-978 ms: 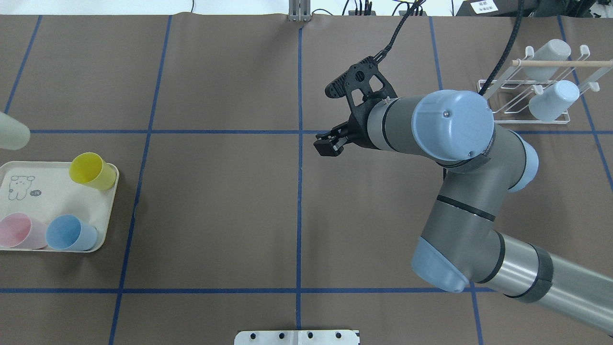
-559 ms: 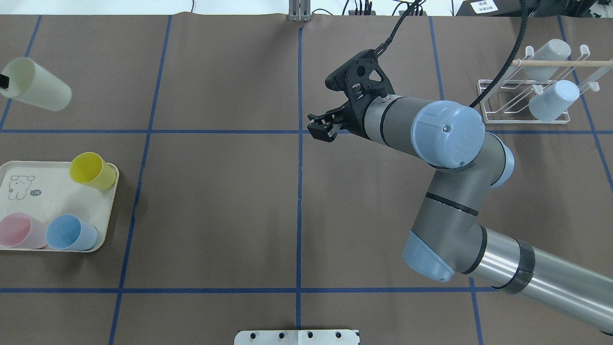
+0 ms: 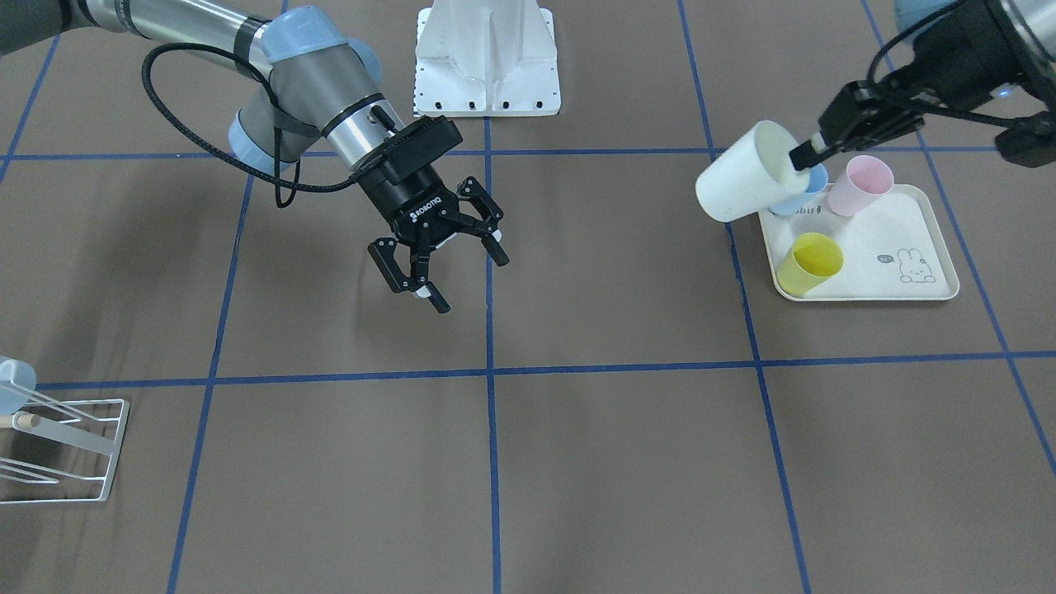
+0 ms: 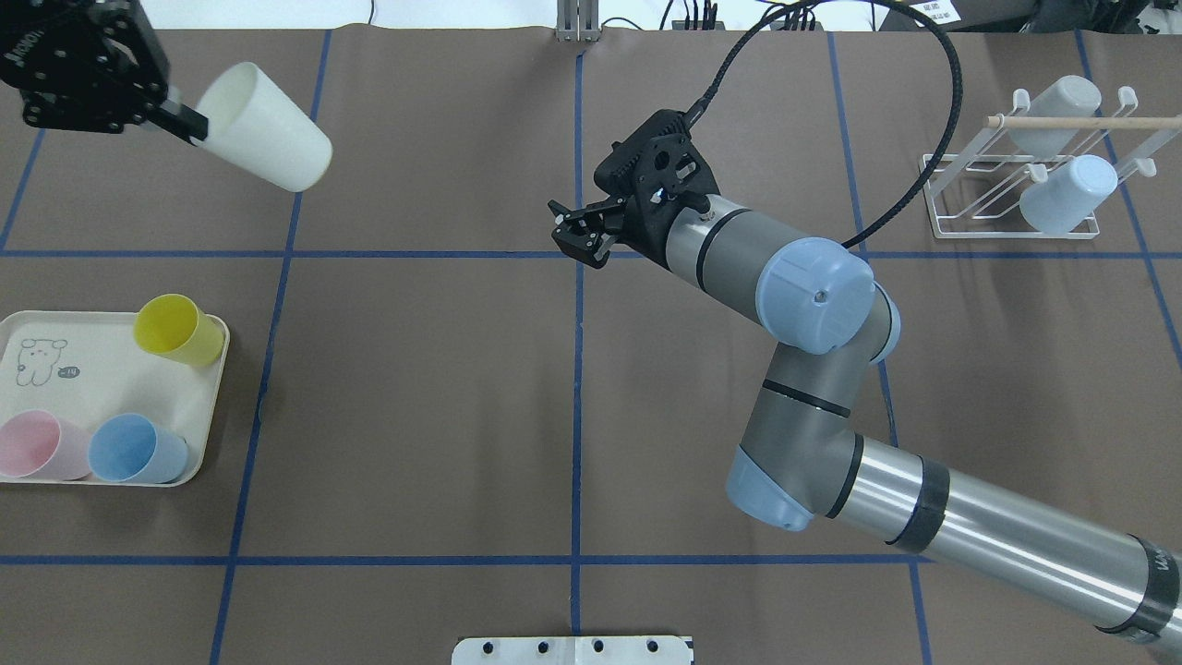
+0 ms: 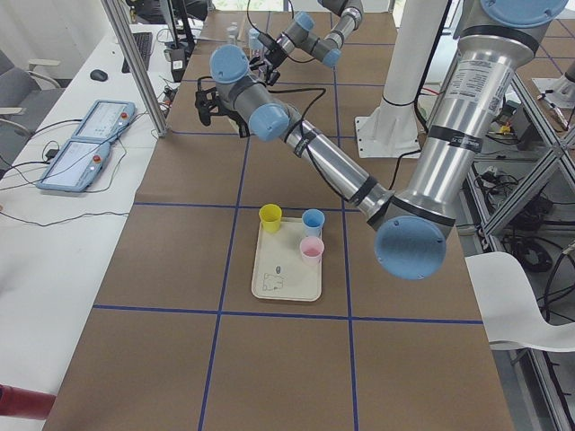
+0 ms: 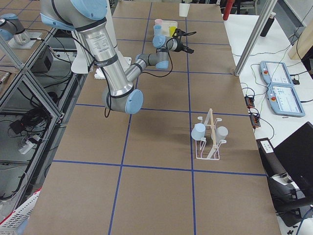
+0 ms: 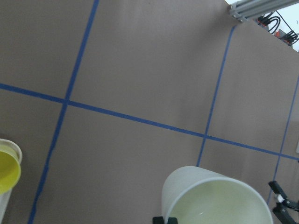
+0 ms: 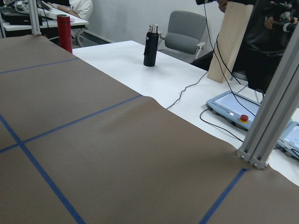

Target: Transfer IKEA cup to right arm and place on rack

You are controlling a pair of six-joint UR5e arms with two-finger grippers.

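Note:
The IKEA cup (image 4: 263, 129), cream-white, hangs tilted in the air over the far left of the table. My left gripper (image 4: 189, 123) is shut on its rim. From the front, the same cup (image 3: 742, 181) sits just left of the tray with the left gripper (image 3: 804, 153) pinching it. The left wrist view looks into the cup's open mouth (image 7: 215, 198). My right arm (image 4: 785, 296) reaches toward the centre line; its gripper (image 4: 577, 238) is open and empty, with its fingers spread wide (image 3: 474, 285). A wide gap separates it from the cup. The rack (image 4: 934, 201) stands far right.
Two pale blue-grey cups (image 4: 1062, 194) sit upside down on the rack under its wooden dowel (image 4: 1080, 121). A cream tray (image 4: 92, 369) at the near left holds a yellow cup (image 4: 175, 330), a pink cup (image 4: 37, 445) and a blue cup (image 4: 134, 448).
The left gripper has carried the cup in from the left edge, farther back and to the right. The right gripper has swung left and farther back, up to the centre line, staying open.

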